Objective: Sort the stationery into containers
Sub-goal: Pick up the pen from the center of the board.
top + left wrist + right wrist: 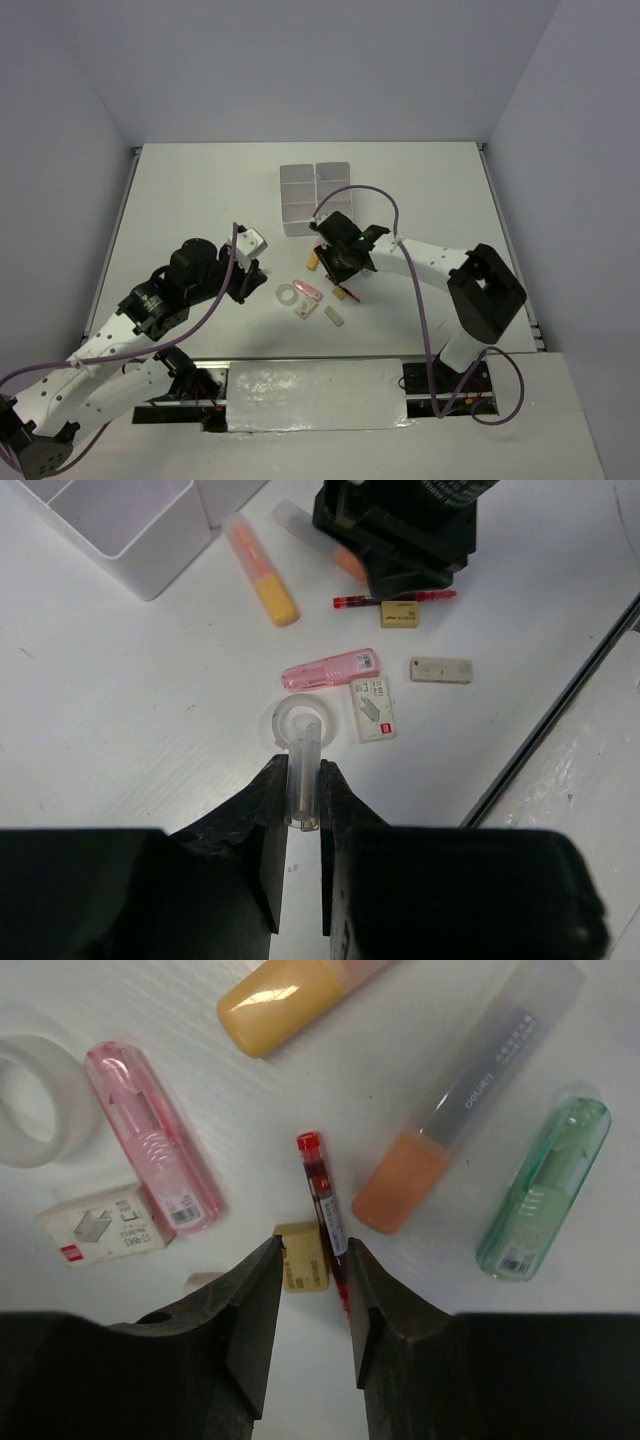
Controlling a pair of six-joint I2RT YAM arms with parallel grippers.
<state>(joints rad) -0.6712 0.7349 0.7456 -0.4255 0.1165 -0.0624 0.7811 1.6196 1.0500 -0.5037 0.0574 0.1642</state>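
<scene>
The white containers (pixel 315 190) stand at the table's middle back, their corner showing in the left wrist view (pixel 120 525). My left gripper (pixel 303 770) is shut on a thin clear tube (pixel 303 785) and is held high, to the left of the clear tape ring (pixel 302 720). It is left of the pile in the top view (pixel 247 270). My right gripper (pixel 312 1250) is open, low over the table, with its jaws either side of a yellow eraser (pixel 303 1257) and a red pen (pixel 322 1195). The pen lies against the yellow eraser.
Around the right gripper lie a yellow-orange highlighter (pixel 290 990), a peach highlighter (pixel 455 1120), a green item (pixel 545 1190), a pink item (pixel 155 1135), a boxed white eraser (pixel 105 1225) and the tape ring (pixel 30 1100). A grey-white eraser (pixel 441 669) lies nearer the table's front edge.
</scene>
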